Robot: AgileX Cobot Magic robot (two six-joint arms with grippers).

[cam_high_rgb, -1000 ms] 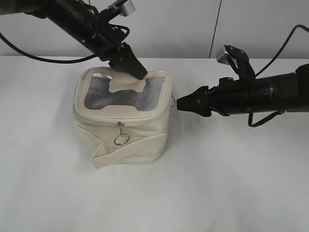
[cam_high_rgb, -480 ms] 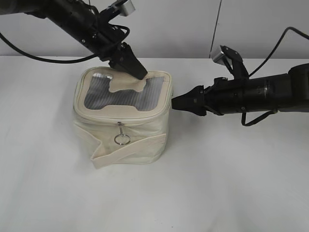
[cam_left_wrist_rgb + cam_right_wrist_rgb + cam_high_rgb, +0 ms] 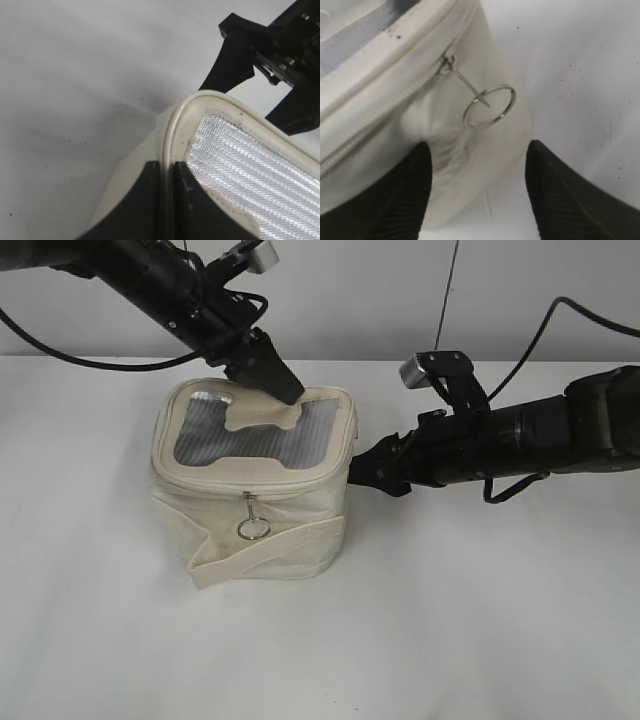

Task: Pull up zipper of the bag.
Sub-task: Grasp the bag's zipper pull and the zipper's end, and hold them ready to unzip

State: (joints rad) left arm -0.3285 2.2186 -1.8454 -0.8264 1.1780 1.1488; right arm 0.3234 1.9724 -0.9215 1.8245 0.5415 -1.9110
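Resting on a white table (image 3: 480, 620), the bag (image 3: 255, 505).

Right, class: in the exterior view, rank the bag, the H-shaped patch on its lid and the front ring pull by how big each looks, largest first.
1. The bag, clearly largest.
2. The H-shaped patch, partly hidden under the left gripper.
3. The front ring pull, smallest.

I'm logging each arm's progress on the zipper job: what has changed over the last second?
The right gripper moved left, from clear of the bag up to its right side; its open jaws now flank the side ring pull, not yet gripping. The left gripper stayed shut, pressing the bag's top. The bag and the front ring pull stayed put.
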